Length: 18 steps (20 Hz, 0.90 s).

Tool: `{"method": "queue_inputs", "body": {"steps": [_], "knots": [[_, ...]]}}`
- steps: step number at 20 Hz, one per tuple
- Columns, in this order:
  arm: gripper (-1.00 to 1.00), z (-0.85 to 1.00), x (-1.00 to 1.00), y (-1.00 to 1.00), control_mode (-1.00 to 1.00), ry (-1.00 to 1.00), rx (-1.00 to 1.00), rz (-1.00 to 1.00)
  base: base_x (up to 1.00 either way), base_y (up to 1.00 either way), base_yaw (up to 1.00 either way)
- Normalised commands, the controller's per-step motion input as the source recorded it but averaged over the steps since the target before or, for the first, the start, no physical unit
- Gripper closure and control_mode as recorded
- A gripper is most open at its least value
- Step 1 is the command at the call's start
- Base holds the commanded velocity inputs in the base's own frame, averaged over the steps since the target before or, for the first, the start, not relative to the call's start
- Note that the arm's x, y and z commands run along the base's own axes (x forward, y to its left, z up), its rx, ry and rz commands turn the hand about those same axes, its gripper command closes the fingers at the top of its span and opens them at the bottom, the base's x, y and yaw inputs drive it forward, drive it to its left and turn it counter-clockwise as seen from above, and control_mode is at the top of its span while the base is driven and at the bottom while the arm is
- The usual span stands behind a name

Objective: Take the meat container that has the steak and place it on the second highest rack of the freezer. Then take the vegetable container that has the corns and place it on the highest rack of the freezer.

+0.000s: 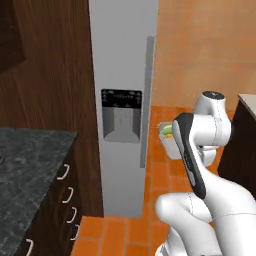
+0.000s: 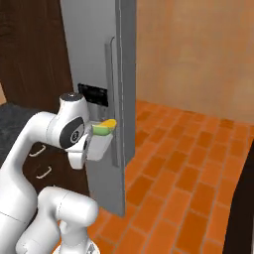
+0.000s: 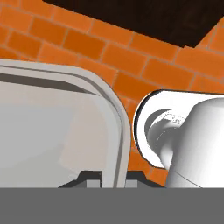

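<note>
Vegetable container (image 1: 168,143), carrying the corns (image 1: 166,131), rides in the air in the left base view, beside the freezer (image 1: 125,75), whose dispenser door is open. I judge it is kept level so the cobs stay put.

From the right base view, the tray (image 2: 99,145) sits just before the long door handle (image 2: 113,99), yellow and green cob ends poking over its rim.

In the hand view, the gripper (image 3: 112,178) is clenched on the tray's rim (image 3: 114,113), one dark tip either side of the wall, above the orange tile floor (image 3: 87,43).
</note>
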Motion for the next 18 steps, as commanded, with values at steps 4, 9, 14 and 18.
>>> {"method": "queue_inputs", "body": {"steps": [4,9,14,18], "knots": [[1.0,0.0,0.0,0.0,1.0,0.0,0.0,0.0,-0.18,-0.06,-0.93],[1.0,0.0,0.0,0.0,1.0,0.0,0.0,0.0,0.11,-0.44,-0.59],[1.0,0.0,0.0,0.0,1.0,0.0,0.0,0.0,0.75,-0.22,0.0],[1.0,0.0,0.0,0.0,1.0,0.0,0.0,0.0,0.97,-0.06,0.23]]}}
